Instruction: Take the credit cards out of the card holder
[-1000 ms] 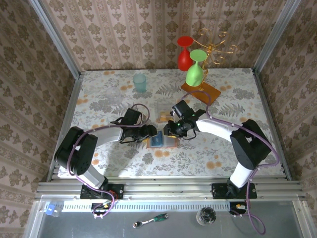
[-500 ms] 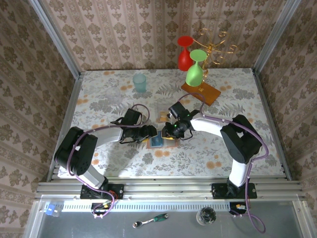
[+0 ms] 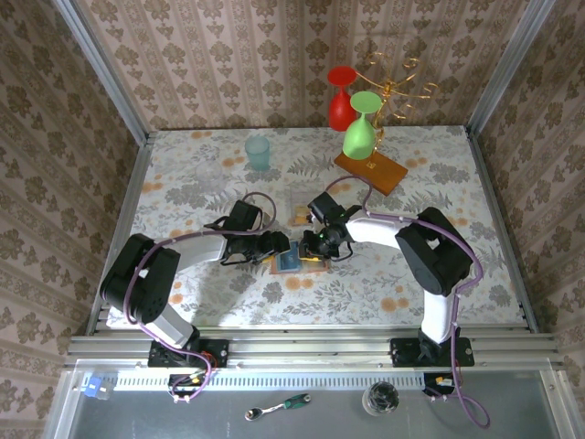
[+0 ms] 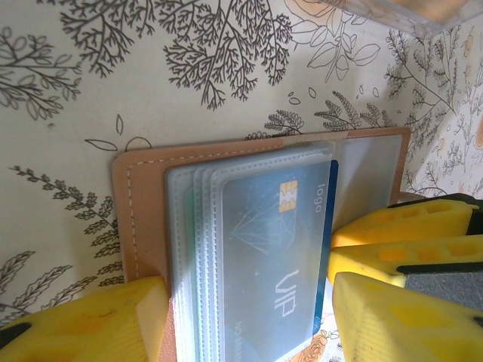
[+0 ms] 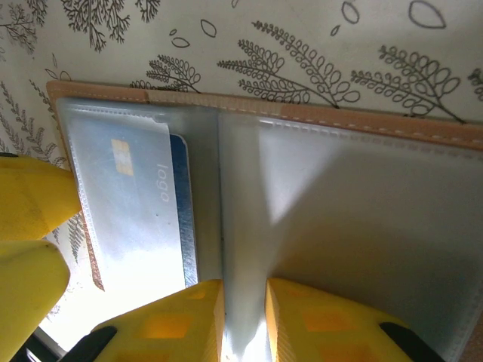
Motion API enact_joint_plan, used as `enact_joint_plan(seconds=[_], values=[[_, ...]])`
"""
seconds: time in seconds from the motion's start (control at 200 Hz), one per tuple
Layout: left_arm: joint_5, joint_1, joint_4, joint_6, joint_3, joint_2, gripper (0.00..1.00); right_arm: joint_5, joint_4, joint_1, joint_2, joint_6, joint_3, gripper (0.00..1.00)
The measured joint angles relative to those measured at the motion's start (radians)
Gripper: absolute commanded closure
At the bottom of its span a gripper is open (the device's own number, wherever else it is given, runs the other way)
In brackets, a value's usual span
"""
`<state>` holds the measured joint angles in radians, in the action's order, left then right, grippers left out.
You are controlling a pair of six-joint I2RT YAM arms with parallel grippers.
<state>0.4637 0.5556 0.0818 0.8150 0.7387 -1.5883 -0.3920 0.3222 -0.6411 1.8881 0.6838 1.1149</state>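
On the counter (image 3: pixel 210 187) I see the card holder (image 4: pixel 139 211) lying open, a blue credit card (image 4: pixel 272 256) in its clear sleeves. My left tool (image 4: pixel 245 324) stands wide astride it. My right tool (image 5: pixel 243 317) is partly open over one of those sleeves.

The card holder (image 4: pixel 139 219) is tan leather with pale stitching and frosted clear sleeves. The credit card (image 4: pixel 264 249) in it is blue with a gold chip and white lettering. The left fingers (image 4: pixel 83 317) and right fingers (image 5: pixel 158 324) are yellow. The surface (image 3: pixel 457 174) is cream with grey ferns and orange blossoms.
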Motion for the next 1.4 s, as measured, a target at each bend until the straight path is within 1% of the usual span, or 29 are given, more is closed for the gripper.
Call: enact_joint_plan(seconds=[0.3, 0.8, 1.19, 1.4], values=[[0.0, 0.007, 0.009, 0.0, -0.024, 0.032, 0.39, 0.034, 0.045, -0.032, -0.042, 0.0, -0.024, 0.75], [0.0, 0.008, 0.015, 0.0, -0.037, 0.035, 0.39, 0.124, 0.126, -0.033, -0.07, -0.027, -0.026, 0.72], [0.0, 0.008, 0.017, 0.0, -0.036, 0.037, 0.39, 0.132, 0.134, -0.031, -0.078, -0.034, -0.026, 0.7], [-0.019, 0.006, 0.079, -0.008, -0.007, 0.066, 0.39, 0.134, 0.154, -0.031, -0.137, -0.033, -0.018, 0.7]])
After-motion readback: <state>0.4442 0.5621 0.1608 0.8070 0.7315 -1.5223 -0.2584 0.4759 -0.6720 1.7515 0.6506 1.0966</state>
